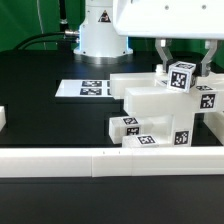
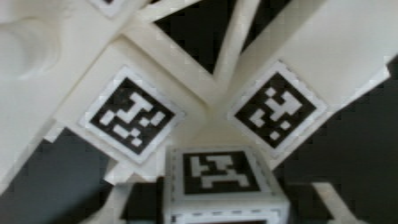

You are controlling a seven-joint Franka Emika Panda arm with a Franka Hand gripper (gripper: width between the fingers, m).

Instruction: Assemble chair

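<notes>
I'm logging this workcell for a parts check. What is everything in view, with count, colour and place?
chair parts: several, exact count unclear, white with black-and-white tags, clustered at the exterior view's right
tagged block: one, white, atop that cluster, between the fingers
marker board: one, white, flat before the robot base
border rail: one, white, along the table's foreground edge
cut-off piece: one, white, the exterior view's left edge
table: one, black, under everything
robot base: one, white, at the back
fingers: two, dark, flanking the tagged block; grip unclear

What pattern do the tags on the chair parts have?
The tags carry black-and-white block codes, clearest in the wrist view.
</notes>
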